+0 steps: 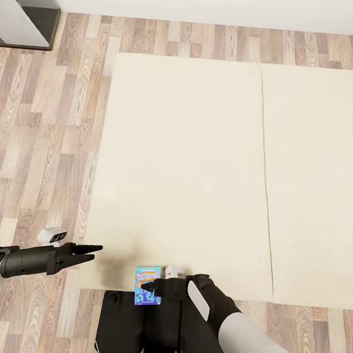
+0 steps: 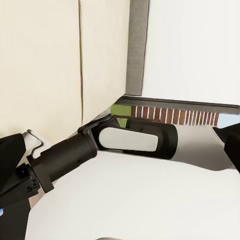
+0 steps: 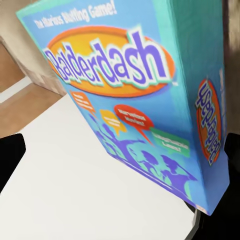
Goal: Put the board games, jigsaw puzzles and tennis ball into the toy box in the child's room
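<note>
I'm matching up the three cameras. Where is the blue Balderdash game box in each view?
Head view: the Balderdash box sits at bottom centre, at the bed's near edge, with the right hand on it.
Left wrist view: not in it.
Right wrist view: the box looms large and tilted, across the upper and right part.
Shared landmark: the cream bed, also seen behind the box.

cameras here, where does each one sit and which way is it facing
Head view: high on the robot, facing down at the bed and floor; both arms and trunk show.
Left wrist view: on the left arm, facing across to the right arm over the bed.
Right wrist view: on the right arm, facing the Balderdash box close up.
Shared: head and right wrist views both show the box.
</note>
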You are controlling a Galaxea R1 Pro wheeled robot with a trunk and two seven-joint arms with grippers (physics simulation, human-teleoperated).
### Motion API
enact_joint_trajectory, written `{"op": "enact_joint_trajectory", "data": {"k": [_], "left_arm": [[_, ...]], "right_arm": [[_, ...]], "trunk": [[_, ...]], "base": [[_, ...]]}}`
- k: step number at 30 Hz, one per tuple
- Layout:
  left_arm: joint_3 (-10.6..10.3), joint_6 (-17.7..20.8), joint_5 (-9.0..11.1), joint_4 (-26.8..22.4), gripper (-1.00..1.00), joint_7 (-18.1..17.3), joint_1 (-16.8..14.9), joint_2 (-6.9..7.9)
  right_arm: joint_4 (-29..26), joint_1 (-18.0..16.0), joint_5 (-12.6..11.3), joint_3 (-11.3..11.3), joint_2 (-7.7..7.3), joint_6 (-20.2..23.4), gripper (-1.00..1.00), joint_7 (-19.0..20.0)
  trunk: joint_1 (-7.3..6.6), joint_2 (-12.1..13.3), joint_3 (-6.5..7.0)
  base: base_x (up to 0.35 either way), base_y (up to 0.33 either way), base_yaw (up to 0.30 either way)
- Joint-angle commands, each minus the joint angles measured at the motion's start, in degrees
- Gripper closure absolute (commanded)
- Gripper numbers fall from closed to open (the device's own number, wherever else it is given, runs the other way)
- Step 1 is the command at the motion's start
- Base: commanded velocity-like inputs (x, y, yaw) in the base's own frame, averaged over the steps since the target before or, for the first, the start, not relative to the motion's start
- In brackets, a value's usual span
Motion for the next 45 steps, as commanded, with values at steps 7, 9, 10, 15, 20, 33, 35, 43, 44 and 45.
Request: {"op": "enact_joint_trajectory", "data": {"k": [7, 9, 10, 15, 20, 33, 35, 43, 44, 45], "left_arm": [[0.0, 0.6, 0.0, 0.0, -1.0, -0.2, 0.0, 0.02], [0.0, 0.6, 0.0, 0.0, -1.0, -0.2, 0.0, 0.02], [0.0, 0.6, 0.0, 0.0, -1.0, -0.2, 0.0, 0.02], [0.0, 0.6, 0.0, 0.0, -1.0, -0.2, 0.0, 0.02], [0.0, 0.6, 0.0, 0.0, -1.0, -0.2, 0.0, 0.02], [0.0, 0.6, 0.0, 0.0, -1.0, -0.2, 0.0, 0.02], [0.0, 0.6, 0.0, 0.0, -1.0, -0.2, 0.0, 0.02], [0.0, 0.6, 0.0, 0.0, -1.0, -0.2, 0.0, 0.02], [0.0, 0.6, 0.0, 0.0, -1.0, -0.2, 0.0, 0.02], [0.0, 0.6, 0.0, 0.0, -1.0, -0.2, 0.0, 0.02]], "right_arm": [[0.1, 0.0, -0.1, 0.1, 0.0, 0.2, -1.0, 0.0], [0.0, 0.0, -0.1, 0.1, 0.0, 0.2, -1.0, 0.0], [0.0, 0.0, -0.1, 0.1, 0.0, 0.2, -1.0, 0.0], [0.0, 0.0, -0.1, 0.1, 0.0, 0.2, -1.0, 0.0], [0.0, 0.0, -0.1, 0.1, 0.0, 0.2, -1.0, 0.0], [0.0, 0.0, -0.1, 0.1, 0.0, 0.2, -1.0, 0.0], [0.0, 0.0, -0.1, 0.1, 0.0, 0.2, -1.0, 0.0], [0.0, 0.0, -0.1, 0.1, 0.0, 0.2, -1.0, 0.1], [0.0, 0.0, -0.1, 0.1, 0.0, 0.2, -1.0, 0.1], [-0.1, 0.0, -0.1, 0.1, 0.0, 0.2, -1.0, 0.1]], "trunk": [[0.03, -0.1, -0.05], [0.03, -0.1, -0.05], [0.03, -0.1, -0.05], [0.03, -0.1, -0.05], [0.03, -0.1, -0.05], [0.03, -0.1, -0.05], [0.03, -0.1, -0.05], [0.03, -0.1, -0.05], [0.03, -0.1, -0.05], [0.03, -0.1, -0.05]], "base": [[0.0, 0.123, 0.0], [0.0, 0.123, 0.0], [0.0, 0.123, 0.0], [0.0, 0.123, 0.0], [0.0, 0.123, 0.0], [0.0, 0.123, 0.0], [0.0, 0.123, 0.0], [0.0, 0.063, 0.0], [0.0, 0.01, 0.0], [0.0, 0.008, 0.0]]}}
